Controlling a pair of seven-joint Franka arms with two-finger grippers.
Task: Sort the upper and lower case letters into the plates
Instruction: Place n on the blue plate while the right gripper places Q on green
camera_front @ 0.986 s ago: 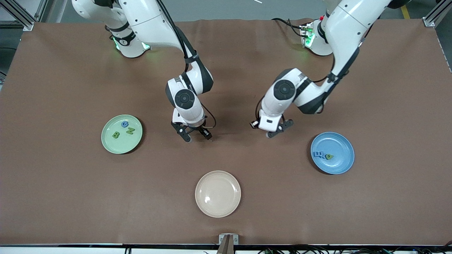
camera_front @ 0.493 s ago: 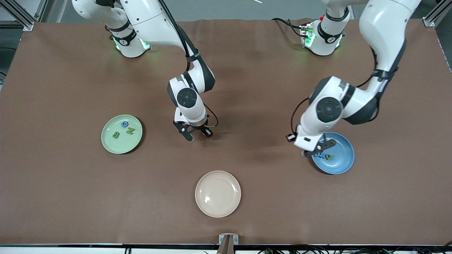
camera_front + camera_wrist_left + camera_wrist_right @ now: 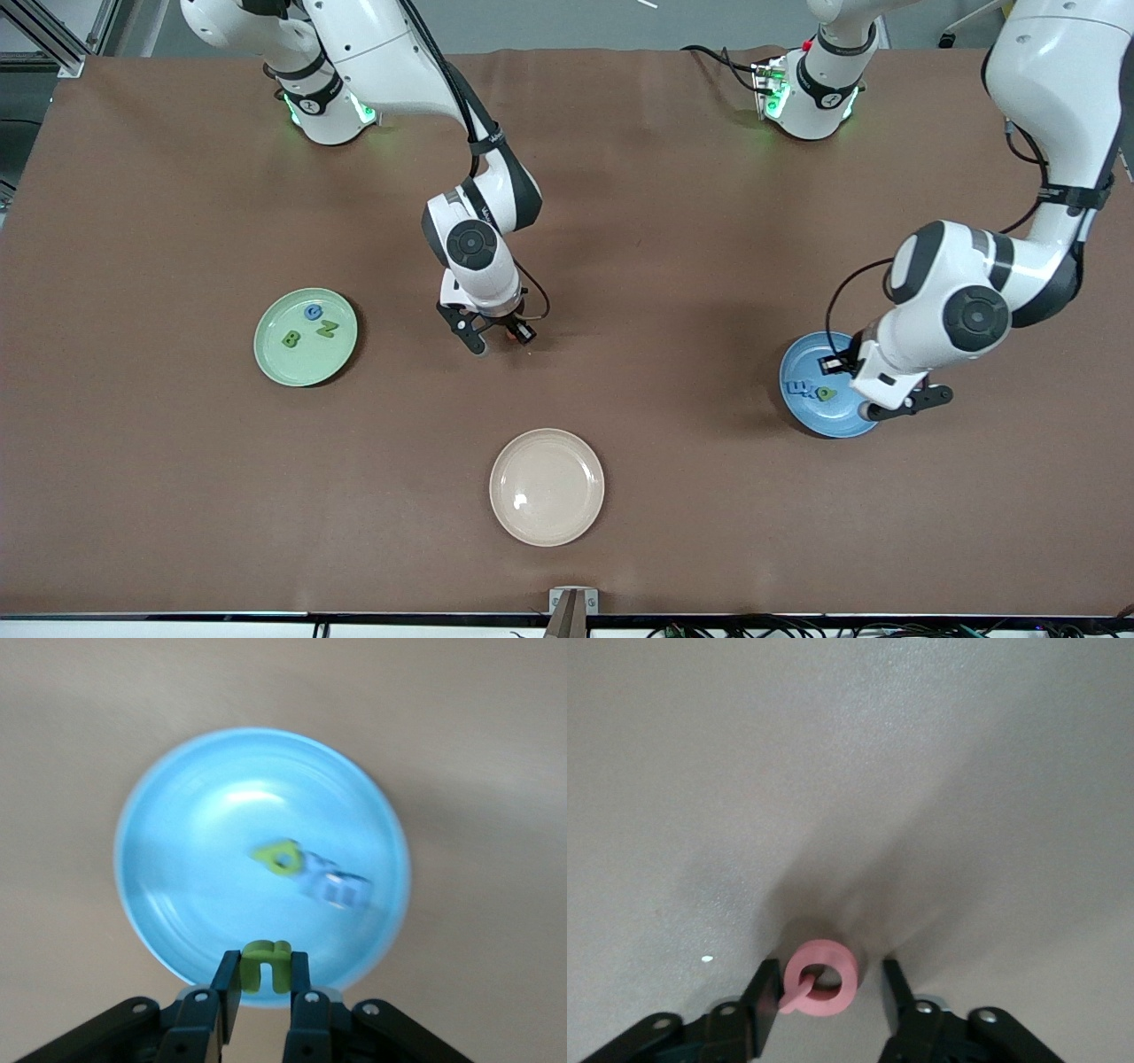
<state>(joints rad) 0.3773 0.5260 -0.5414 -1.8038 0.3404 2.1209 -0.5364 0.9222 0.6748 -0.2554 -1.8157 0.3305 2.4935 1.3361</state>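
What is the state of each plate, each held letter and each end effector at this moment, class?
Mint green plate: holds three letters.
Blue plate: holds a few letters.
Cream plate: bare.
Green letter: pinched, over the blue plate's rim.
Pink letter: between open fingers, one edge touching a finger.
Left end effector: shut on green letter.
Right end effector: open, low over the table.

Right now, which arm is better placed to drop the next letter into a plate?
The left. The left gripper holds a green letter over the blue plate. The right gripper, around a pink letter, is over bare table between plates.
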